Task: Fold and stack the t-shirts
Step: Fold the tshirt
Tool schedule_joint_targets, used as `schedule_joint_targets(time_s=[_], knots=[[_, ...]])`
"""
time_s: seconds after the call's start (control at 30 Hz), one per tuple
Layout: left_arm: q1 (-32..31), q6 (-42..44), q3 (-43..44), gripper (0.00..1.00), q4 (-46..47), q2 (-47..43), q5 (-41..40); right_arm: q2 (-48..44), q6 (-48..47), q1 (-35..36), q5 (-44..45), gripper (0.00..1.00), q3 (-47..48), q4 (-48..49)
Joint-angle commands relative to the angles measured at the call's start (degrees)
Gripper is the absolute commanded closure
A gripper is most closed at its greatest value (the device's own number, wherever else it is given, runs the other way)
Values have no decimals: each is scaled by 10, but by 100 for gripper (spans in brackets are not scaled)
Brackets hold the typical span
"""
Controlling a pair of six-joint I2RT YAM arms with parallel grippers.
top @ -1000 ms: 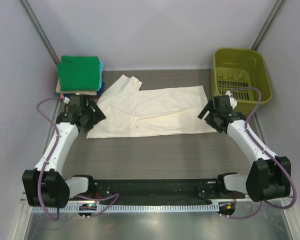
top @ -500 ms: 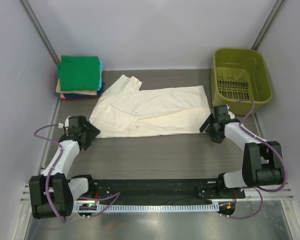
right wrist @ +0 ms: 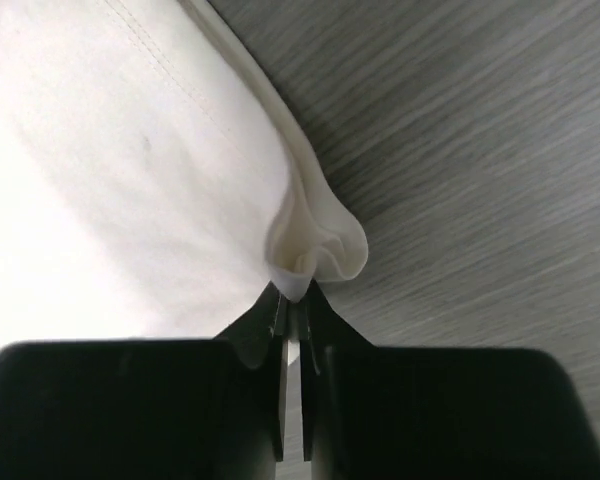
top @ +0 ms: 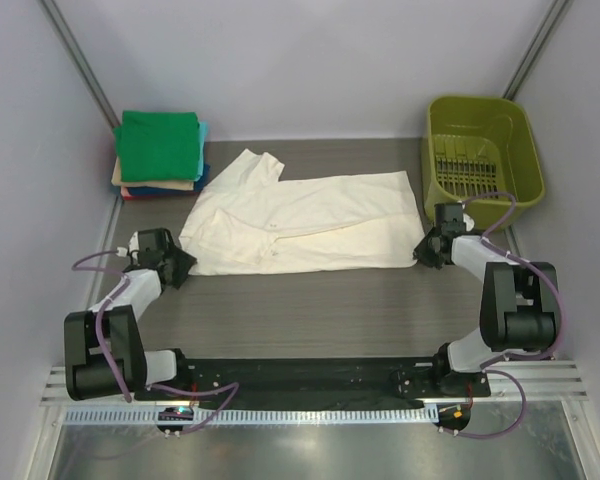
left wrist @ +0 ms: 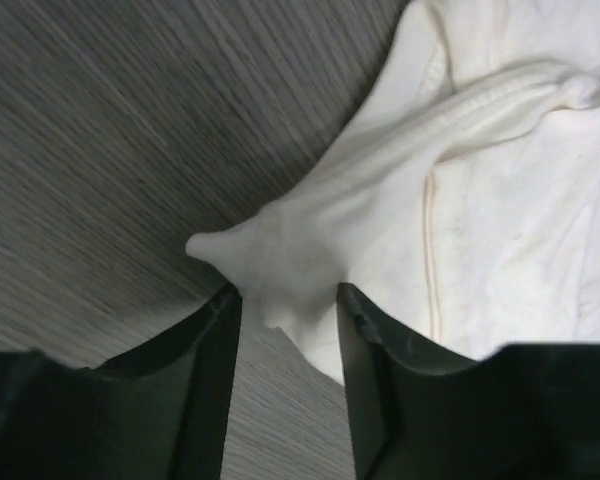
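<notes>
At mid-bench, one cream t-shirt (top: 295, 225) lies spread; left gripper (left wrist: 285, 310) has drawn in, jaws spread around its corner; right gripper (right wrist: 292, 300) now pinches the opposite corner. Far-left corner: one folded stack (top: 160, 155).

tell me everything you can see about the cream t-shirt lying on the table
The plain cream soft-cloth t-shirt lies spread flat across the middle of the dark wood-grain table, lengthwise left to right, one short sleeve angled toward the far side. Seams and a ribbed edge show in the left wrist view. The right pincer is pinched shut on its near right corner, bunching the cloth. The left pincer straddles the near left corner, its jaws apart with cloth between them.
</notes>
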Motion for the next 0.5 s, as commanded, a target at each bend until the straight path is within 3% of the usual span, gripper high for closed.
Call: schedule_joint_targets(time_s=[0.0, 0.03, 0.07, 0.17, 0.27, 0.33, 0.47], knots=[[2, -4, 1, 58, 37, 29, -1, 27, -5, -3, 9, 96, -6, 10], [3, -4, 7, 67, 37, 32, -4, 32, -7, -3, 10, 99, 1, 11], [3, -6, 24, 85, 31, 35, -3, 32, -8, -3, 7, 99, 8, 7], [3, -14, 95, 97, -5, 39, 3, 33, -1, -3, -14, 99, 59, -20], [2, -2, 185, 100, -96, 18, 3, 3, -8, -3, -47, 99, 157, -77], [3, 2, 209, 100, -123, -36, -22, -40, -12, -3, -7, 99, 196, -96], [8, 28, 194, 100, -172, -90, -28, -110, -23, -9, 31, 99, 172, -140]])
